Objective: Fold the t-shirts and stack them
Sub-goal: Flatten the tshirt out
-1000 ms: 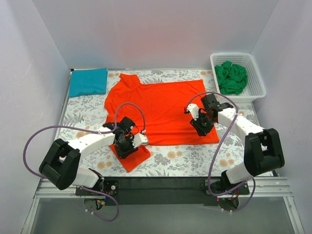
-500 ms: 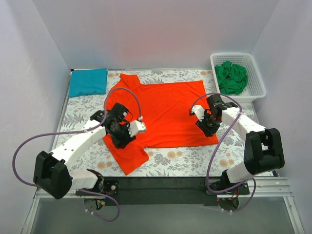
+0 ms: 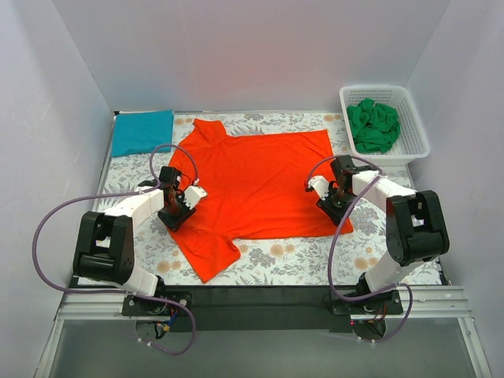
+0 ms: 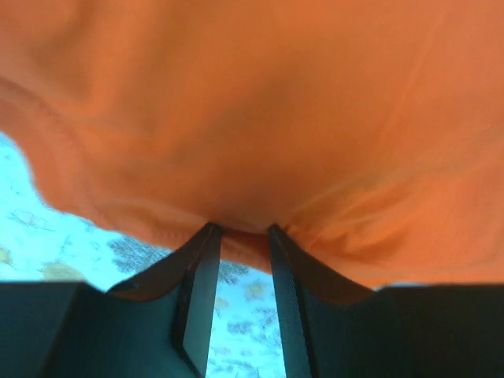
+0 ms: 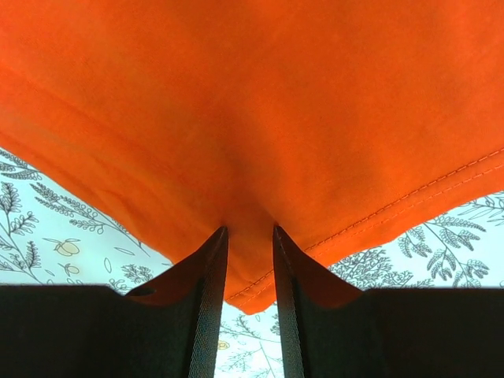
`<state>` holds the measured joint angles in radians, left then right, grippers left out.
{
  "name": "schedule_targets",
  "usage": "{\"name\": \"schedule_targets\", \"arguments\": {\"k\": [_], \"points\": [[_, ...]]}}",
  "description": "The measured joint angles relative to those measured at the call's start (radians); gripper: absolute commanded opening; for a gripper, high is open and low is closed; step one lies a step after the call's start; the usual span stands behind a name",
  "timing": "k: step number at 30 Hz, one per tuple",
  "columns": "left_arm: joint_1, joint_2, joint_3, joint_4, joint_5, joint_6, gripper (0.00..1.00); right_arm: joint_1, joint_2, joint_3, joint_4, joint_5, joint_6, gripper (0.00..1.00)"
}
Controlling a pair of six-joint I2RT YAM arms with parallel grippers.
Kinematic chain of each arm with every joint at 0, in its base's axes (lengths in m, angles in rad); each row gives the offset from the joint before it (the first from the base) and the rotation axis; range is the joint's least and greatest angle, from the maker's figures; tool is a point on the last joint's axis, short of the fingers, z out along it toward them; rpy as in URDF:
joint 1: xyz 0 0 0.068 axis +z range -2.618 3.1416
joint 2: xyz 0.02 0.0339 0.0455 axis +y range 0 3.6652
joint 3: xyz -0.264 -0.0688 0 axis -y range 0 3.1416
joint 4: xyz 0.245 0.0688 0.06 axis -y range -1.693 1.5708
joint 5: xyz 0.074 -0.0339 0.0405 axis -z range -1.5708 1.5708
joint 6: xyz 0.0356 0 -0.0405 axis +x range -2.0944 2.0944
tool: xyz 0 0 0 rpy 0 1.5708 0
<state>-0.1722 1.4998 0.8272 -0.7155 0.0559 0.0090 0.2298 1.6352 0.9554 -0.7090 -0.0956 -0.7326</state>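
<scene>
The orange-red t-shirt lies spread on the floral cloth, collar toward the back left and one sleeve pointing to the front. My left gripper is at the shirt's left edge, part open over the orange fabric. At the shirt's right front corner my right gripper is part open over the hemmed corner, which lies flat beneath its fingers. A folded teal t-shirt rests at the back left. The green t-shirt lies crumpled in the basket.
The white lattice basket stands at the back right, beside the floral grey cloth that covers the table. White walls close in the left, back and right sides. Purple cables loop from both arms.
My left gripper has moved back and to the left. The right gripper has shifted a little to the right at the corner.
</scene>
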Motion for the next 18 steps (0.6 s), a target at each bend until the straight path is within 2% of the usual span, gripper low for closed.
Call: {"name": "schedule_targets", "arguments": {"k": [7, 11, 14, 18], "points": [[0.001, -0.140, -0.137, 0.003, -0.011, 0.042, 0.31, 0.002, -0.092, -0.096, 0.039, 0.010, -0.031, 0.36], [0.001, -0.231, -0.185, -0.109, 0.013, 0.071, 0.30, 0.007, -0.172, -0.160, -0.048, -0.027, -0.046, 0.36], [0.002, -0.257, -0.146, -0.207, 0.052, 0.082, 0.31, 0.008, -0.216, -0.154, -0.145, -0.059, -0.054, 0.39], [0.002, -0.211, 0.027, -0.260, 0.114, 0.055, 0.31, 0.008, -0.208, -0.023, -0.213, -0.092, -0.050, 0.38]]}}
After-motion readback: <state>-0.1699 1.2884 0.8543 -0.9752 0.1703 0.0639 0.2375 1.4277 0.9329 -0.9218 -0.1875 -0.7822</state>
